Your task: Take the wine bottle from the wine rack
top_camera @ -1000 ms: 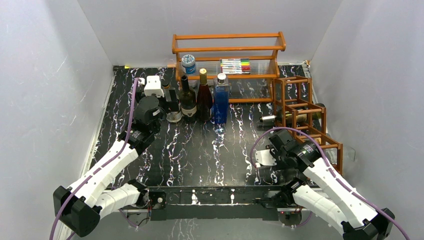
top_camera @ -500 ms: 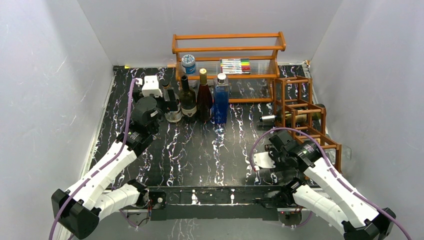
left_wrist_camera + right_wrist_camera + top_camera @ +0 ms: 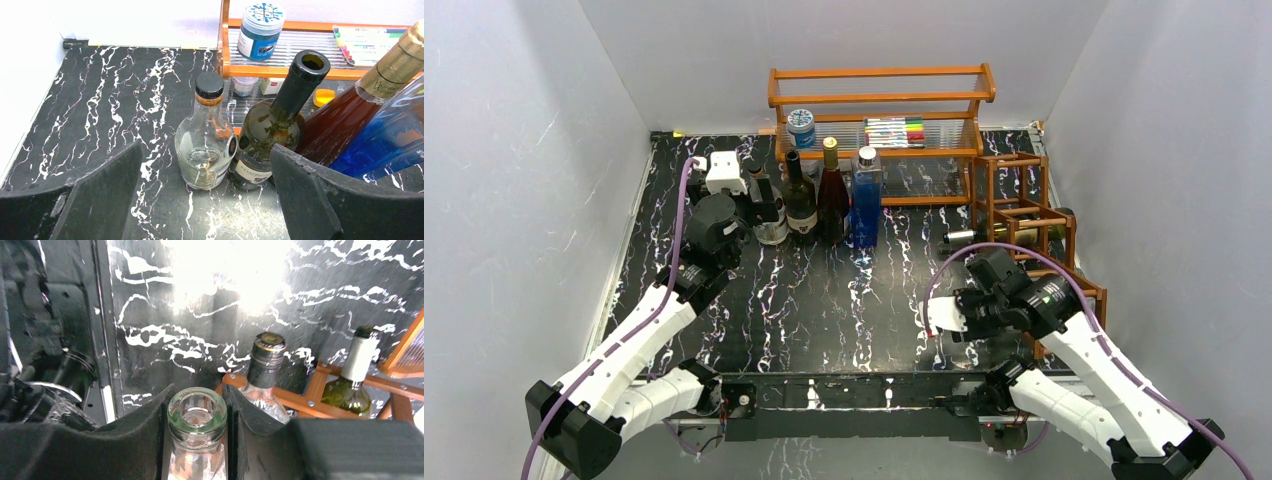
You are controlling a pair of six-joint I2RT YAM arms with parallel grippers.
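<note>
The reddish-brown lattice wine rack [image 3: 1009, 165] stands at the right of the table; its bars show in the right wrist view [image 3: 311, 401]. My right gripper [image 3: 972, 303] is shut on the neck of a clear glass wine bottle [image 3: 196, 415] with an open mouth, at the rack's near-left end. The bottle's body is hidden under the fingers. Two more bottles lie in the rack: a dark-capped one [image 3: 266, 357] and a white-capped green one [image 3: 359, 367]. My left gripper [image 3: 206, 165] is open and empty, just short of a row of standing bottles.
A clear flask [image 3: 207, 137], a dark open bottle [image 3: 280, 125], a brown bottle [image 3: 370, 100] and a blue bottle [image 3: 866, 200] stand at the back centre. Behind them is an orange shelf [image 3: 879, 98] with a jar and markers. White walls enclose the table.
My right gripper has moved a little left and away from the rack with the clear bottle's neck in it. My left gripper has stayed still near the standing bottles.
</note>
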